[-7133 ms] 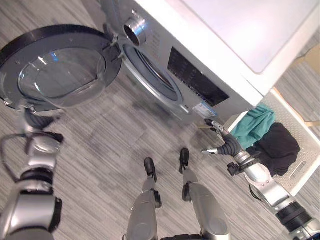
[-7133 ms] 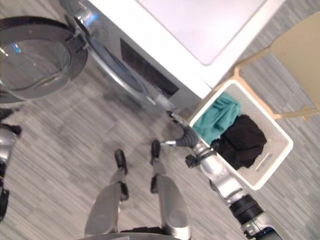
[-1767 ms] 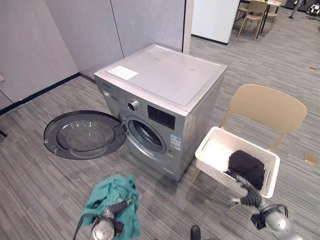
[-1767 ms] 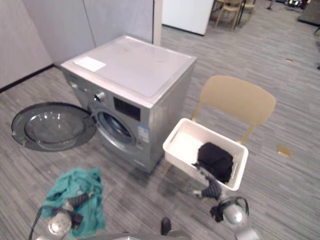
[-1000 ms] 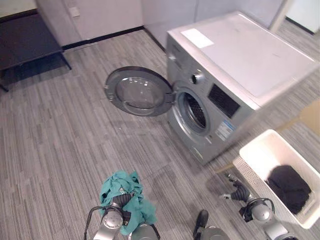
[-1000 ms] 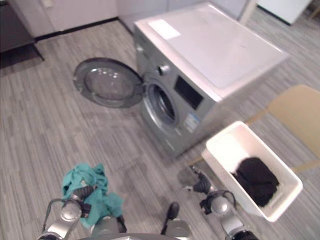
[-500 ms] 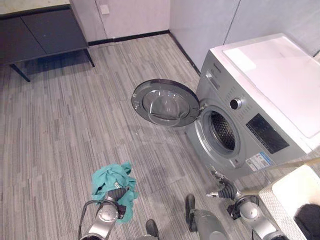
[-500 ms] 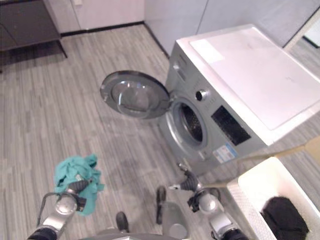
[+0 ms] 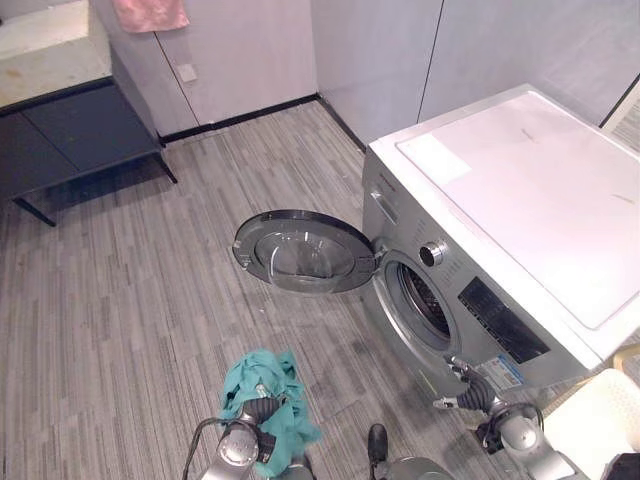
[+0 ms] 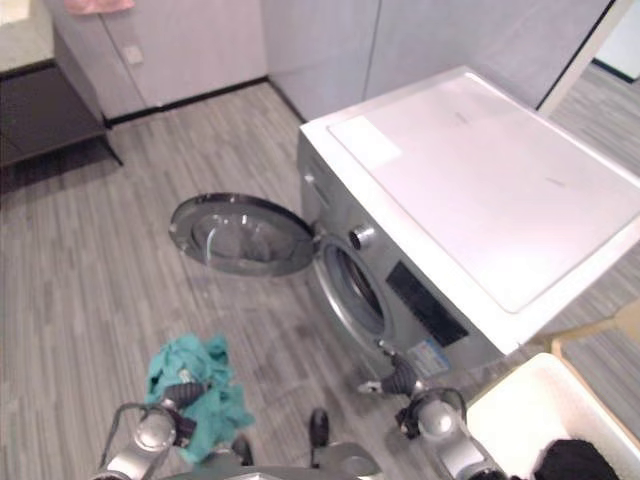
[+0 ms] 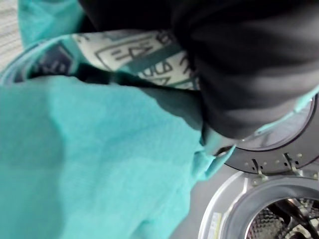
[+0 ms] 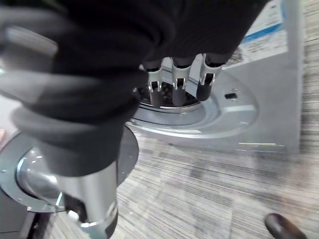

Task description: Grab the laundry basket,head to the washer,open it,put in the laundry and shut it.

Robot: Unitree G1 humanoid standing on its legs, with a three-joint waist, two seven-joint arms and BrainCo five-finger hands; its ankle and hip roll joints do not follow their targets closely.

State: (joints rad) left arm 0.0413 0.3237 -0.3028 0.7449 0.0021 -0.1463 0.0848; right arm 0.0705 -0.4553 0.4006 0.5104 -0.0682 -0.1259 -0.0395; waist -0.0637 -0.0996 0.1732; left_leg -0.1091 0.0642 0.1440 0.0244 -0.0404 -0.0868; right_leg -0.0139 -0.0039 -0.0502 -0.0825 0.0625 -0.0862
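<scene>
A silver washer [image 9: 500,250] is seen at about 3 o'clock, its round door [image 9: 303,250] swung fully open toward 10 o'clock and its drum opening [image 9: 425,300] exposed. A teal cloth [image 9: 268,385] is held low at 6 o'clock, above the grey striped floor [image 9: 130,300], bunched round the left hand [image 9: 262,410]. In the left wrist view the cloth [image 11: 89,164] is draped over the hand's dark cover [image 11: 234,69], with the open door and drum rim seen past it; the fingers are hidden in the cloth, so it cannot be told how they are closed on it.

The right hand [image 9: 470,392] is seen at about 5 o'clock, just in front of the washer's lower front panel. In the right wrist view its fingers [image 12: 174,84] are loosely bent and nothing is held in them; they point at the rim of the drum opening.

A white laundry basket [image 10: 530,410] is seen at the 5 o'clock corner, beside the washer, with a black garment [image 10: 575,462] inside it. A dark table [image 9: 70,130] stands against the wall at 11 o'clock, with a pink cloth [image 9: 150,12] hanging above it.
</scene>
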